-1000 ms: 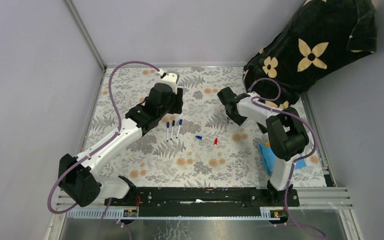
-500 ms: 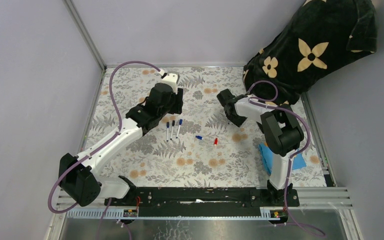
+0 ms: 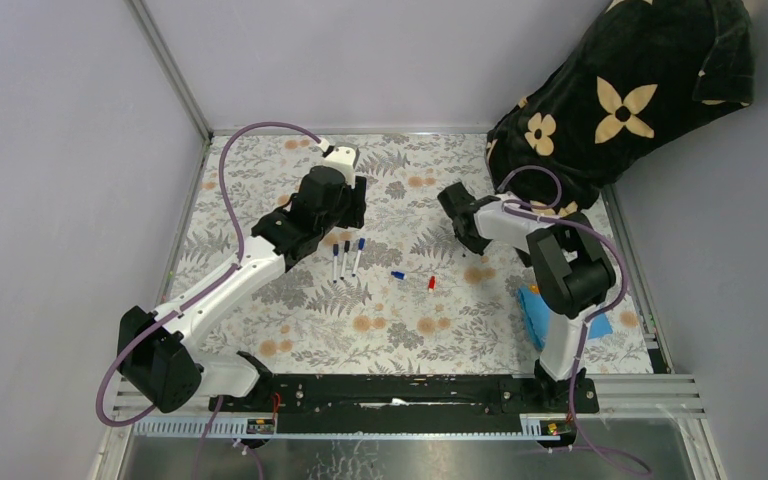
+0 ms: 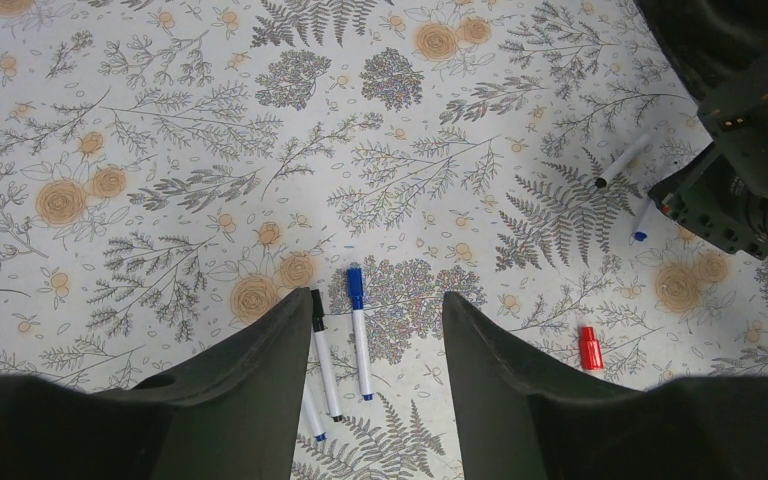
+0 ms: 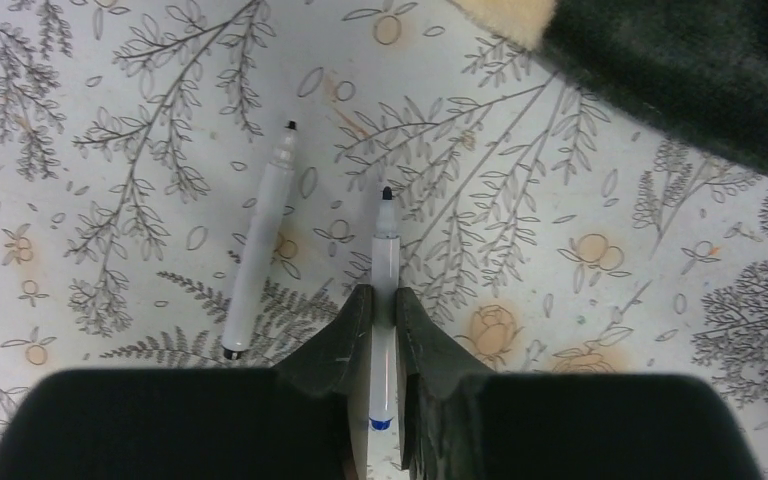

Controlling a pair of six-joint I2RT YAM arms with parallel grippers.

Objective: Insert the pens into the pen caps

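Observation:
My right gripper (image 5: 381,297) is shut on a white pen (image 5: 384,255) with a blue end and a bare dark tip, low over the mat. A second uncapped pen (image 5: 258,255) lies just left of it. My left gripper (image 4: 375,300) is open and empty above three capped pens: one with a blue cap (image 4: 359,330), one with a black cap (image 4: 322,350), and a third half hidden by the left finger. In the top view these pens (image 3: 346,258) lie mid-mat. A loose blue cap (image 3: 397,274) and a red cap (image 3: 431,284) lie right of them.
A floral mat (image 3: 290,320) covers the table. A black cloth with cream flowers (image 3: 620,100) is heaped at the back right. A blue patterned cloth (image 3: 545,318) lies by the right arm's base. Grey walls stand on the left and at the back.
The right gripper has shifted slightly at the same spot, and its elbow has moved a little. The left arm has not moved.

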